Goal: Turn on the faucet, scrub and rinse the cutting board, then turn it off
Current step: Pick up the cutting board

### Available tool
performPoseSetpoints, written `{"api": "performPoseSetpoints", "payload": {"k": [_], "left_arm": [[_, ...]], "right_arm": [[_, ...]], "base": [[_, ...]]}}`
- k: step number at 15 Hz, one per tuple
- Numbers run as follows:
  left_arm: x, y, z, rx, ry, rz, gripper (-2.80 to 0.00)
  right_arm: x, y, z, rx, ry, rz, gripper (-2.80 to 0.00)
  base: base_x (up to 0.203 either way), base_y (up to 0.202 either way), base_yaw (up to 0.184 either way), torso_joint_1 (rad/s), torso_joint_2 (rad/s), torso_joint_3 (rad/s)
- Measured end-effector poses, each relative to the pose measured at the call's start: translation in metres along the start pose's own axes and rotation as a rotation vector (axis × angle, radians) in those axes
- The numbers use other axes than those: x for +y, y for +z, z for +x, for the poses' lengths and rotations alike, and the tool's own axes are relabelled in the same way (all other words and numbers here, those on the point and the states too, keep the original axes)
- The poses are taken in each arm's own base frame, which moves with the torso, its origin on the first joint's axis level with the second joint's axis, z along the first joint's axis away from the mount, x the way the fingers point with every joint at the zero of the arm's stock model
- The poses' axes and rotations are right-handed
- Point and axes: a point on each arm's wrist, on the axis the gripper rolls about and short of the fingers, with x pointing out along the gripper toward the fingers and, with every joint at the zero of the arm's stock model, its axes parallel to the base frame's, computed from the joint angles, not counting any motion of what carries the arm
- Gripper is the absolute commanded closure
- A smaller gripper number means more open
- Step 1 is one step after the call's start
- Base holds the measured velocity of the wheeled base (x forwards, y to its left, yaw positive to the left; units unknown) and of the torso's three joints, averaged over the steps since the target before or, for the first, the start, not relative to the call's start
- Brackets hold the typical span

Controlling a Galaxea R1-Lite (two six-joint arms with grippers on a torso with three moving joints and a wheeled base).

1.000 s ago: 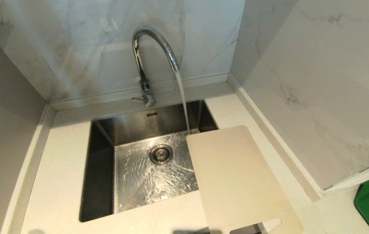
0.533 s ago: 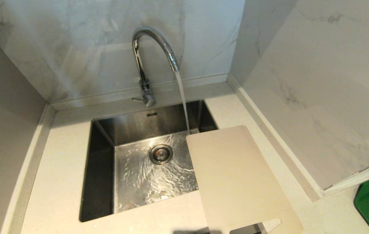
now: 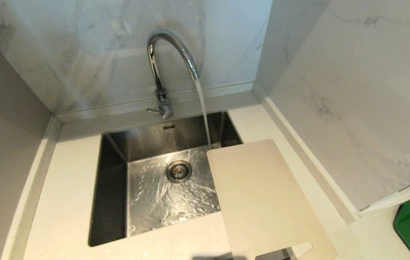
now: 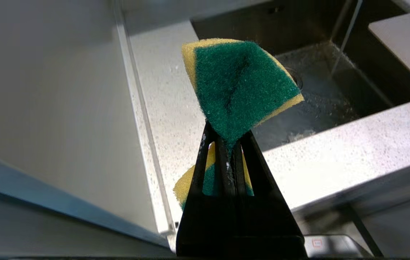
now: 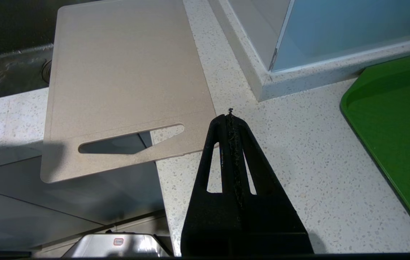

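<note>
- While water runs from the faucet point(image 3: 170, 54) into the steel sink point(image 3: 112, 187), the head view shows the cutting board point(image 3: 262, 195) lying flat on the pale surface point(image 3: 64, 202), its far left corner jutting over the basin and its slotted end hanging past the front edge. Neither arm appears here. A small dark mark sits on the sink's back wall under the tap, too small to read.
- Seen from the left wrist, the left tool point(image 4: 228, 144) is clamped on a green-and-yellow sponge point(image 4: 239, 83), which folds and bulges above the tips: soft, light and probably wet, so it should give under pressure. It hovers off the front of the surface, left of the basin, well apart from the board.
- Seen from the right wrist, the right tool point(image 5: 231, 119) has its tips pressed together on nothing, just beside the board's handle slot point(image 5: 130, 141). The board looks thin, stiff and light, likely slick once wet; the slot or the overhanging edge seems the best place to take hold. A green tray point(image 5: 396, 119) lies on the surface to the right. A red mark on the robot's body below is unreadable.
</note>
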Motion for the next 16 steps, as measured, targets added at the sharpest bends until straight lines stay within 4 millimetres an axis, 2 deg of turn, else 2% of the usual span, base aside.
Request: {"api": "performPoseSetpoints", "payload": {"k": [5,7,11,16], "left_arm": [[-0.001,-0.032,0.021,-0.062,0.009,0.046,0.0],[-0.002,-0.037,0.024,-0.082,0.014,0.038,0.0],[-0.003,-0.052,0.025,0.041,-0.003,0.035,0.0],[-0.003,-0.054,0.025,0.056,-0.003,-0.007,0.0]], "right_arm": [[0.0,0.0,0.0,0.0,0.0,0.0,0.0],[0.0,0.0,0.0,0.0,0.0,0.0,0.0],[0.0,0.0,0.0,0.0,0.001,0.0,0.0],[0.0,0.0,0.0,0.0,0.0,0.0,0.0]], "base": [[0.0,0.0,0.0,0.0,0.0,0.0],[0.0,0.0,0.0,0.0,0.0,0.0],[0.0,0.0,0.0,0.0,0.0,0.0],[0.0,0.0,0.0,0.0,0.0,0.0]]}}
